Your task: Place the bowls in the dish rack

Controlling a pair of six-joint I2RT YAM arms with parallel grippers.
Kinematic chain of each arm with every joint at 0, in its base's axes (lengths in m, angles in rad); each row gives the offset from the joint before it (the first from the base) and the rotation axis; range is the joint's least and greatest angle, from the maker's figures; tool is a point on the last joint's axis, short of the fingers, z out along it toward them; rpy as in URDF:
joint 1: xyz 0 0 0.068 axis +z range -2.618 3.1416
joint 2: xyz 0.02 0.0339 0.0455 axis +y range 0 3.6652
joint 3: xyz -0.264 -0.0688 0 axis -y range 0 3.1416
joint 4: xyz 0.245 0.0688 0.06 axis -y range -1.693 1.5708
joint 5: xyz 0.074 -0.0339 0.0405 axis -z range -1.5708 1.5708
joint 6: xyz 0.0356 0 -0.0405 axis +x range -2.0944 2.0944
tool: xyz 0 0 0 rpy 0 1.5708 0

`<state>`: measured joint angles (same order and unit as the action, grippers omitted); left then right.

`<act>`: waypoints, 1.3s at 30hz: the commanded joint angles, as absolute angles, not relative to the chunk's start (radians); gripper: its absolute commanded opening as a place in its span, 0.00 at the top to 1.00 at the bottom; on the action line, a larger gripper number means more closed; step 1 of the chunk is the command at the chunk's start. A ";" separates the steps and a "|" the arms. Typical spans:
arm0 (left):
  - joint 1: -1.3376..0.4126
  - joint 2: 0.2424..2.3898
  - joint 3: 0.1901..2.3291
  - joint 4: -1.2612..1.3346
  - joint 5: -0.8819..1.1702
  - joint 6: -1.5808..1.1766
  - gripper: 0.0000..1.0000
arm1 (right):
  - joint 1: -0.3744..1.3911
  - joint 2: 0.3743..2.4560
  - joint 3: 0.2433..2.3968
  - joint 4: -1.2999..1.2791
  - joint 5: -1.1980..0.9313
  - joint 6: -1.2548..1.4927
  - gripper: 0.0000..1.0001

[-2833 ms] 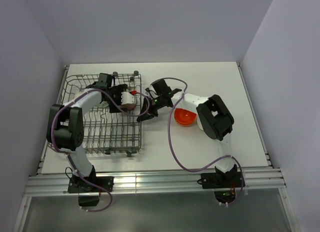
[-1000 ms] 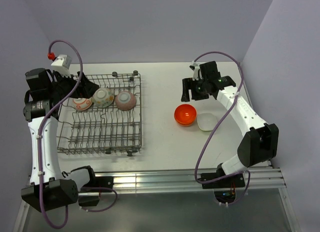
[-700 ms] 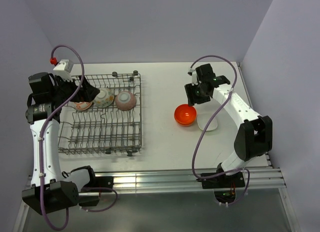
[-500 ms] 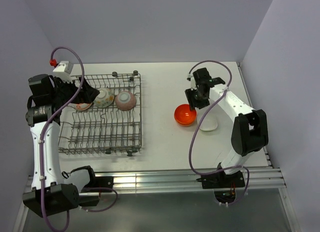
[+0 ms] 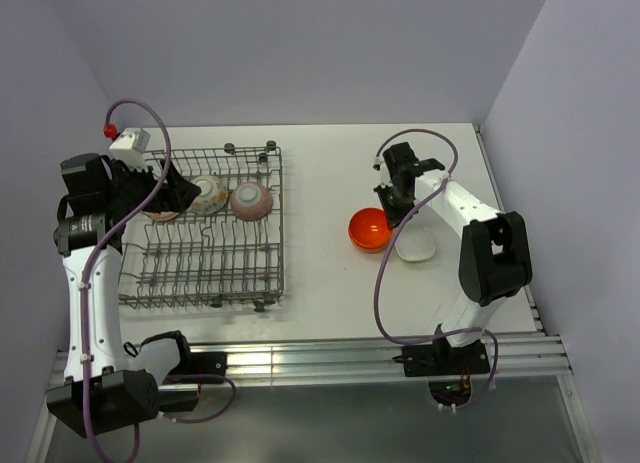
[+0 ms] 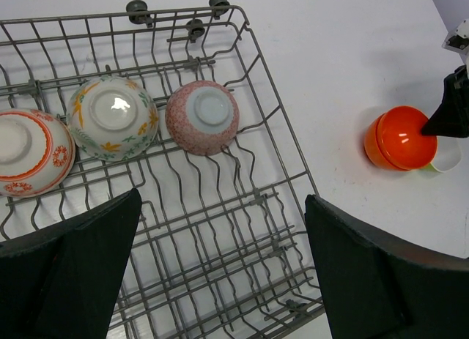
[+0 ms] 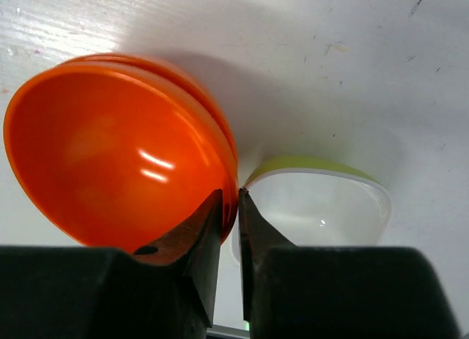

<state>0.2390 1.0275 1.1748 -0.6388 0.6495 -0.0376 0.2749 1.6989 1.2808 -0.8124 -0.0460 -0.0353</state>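
Annotator: Grasp step. Right gripper (image 7: 229, 207) was pinched on the rim of the orange bowls (image 7: 110, 148), one finger inside and one outside, in the gap next to the green bowl (image 7: 315, 200).

Reviewer: Location?

Annotator: On the table (image 5: 330, 283), well apart from the rack (image 5: 278, 233), off to its right. The orange bowls were nested and the green bowl sat just beside them. Three bowls (image 6: 113, 119) lay upside down in the rack's far row.

Reviewer: Left gripper (image 6: 223, 207)?

Annotator: It was spread wide over the rack and held nothing.

Reviewer: Advice?

Annotator: The lift probably needed to go slow and straight up. The pinch seemed to span both nested rims, so both could rise or the lower one could slip off. The outer finger had to stay clear of the green bowl. The free tines beside the pink one looked like the best target.
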 commanded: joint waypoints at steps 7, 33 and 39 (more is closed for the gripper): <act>0.241 0.999 1.200 -0.641 0.652 -0.026 0.01 | 0.236 1.637 1.351 -0.877 -0.116 -0.049 1.00; 0.210 0.956 1.071 -0.062 1.086 -0.770 0.00 | 0.504 1.598 1.867 -0.738 -0.466 0.146 1.00; 0.016 0.982 1.039 -0.095 0.963 -0.713 0.01 | 0.606 1.652 1.881 -0.701 -0.439 0.164 1.00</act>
